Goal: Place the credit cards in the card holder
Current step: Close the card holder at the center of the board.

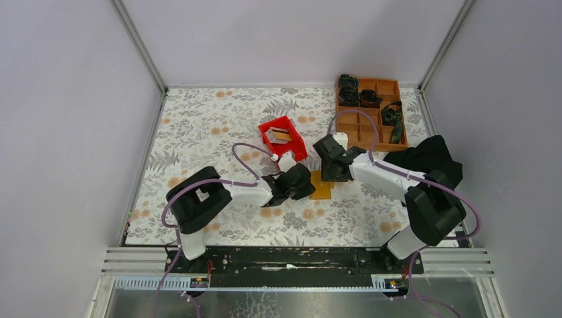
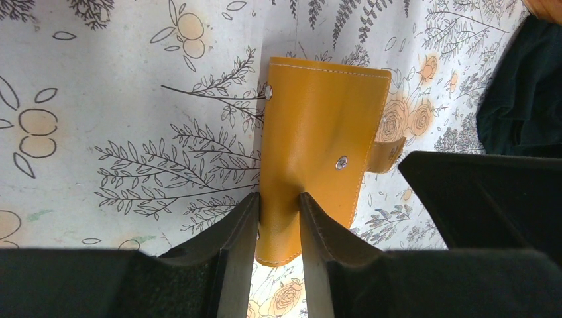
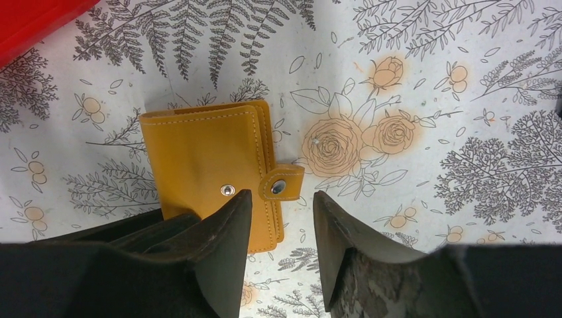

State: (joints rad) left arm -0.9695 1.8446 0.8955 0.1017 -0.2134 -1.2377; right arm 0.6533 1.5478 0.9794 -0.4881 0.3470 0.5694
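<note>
The card holder (image 1: 321,187) is a tan-orange snap wallet, folded shut, lying on the floral cloth between the two grippers. My left gripper (image 1: 306,187) is shut on its left edge, and the leather bulges between the fingers in the left wrist view (image 2: 280,199), where the card holder (image 2: 325,126) fills the middle. My right gripper (image 1: 329,176) is open and empty just above the wallet. In the right wrist view its fingers straddle the snap tab (image 3: 281,187) at the edge of the card holder (image 3: 199,156). I see no credit cards for certain. Something pale (image 1: 280,136) lies in the red bin.
A red plastic bin (image 1: 291,126) stands just behind the wallet, and its corner shows in the right wrist view (image 3: 33,20). An orange-brown compartment tray (image 1: 351,132) with dark items is at the back right. A black cloth (image 1: 424,156) lies by the right arm.
</note>
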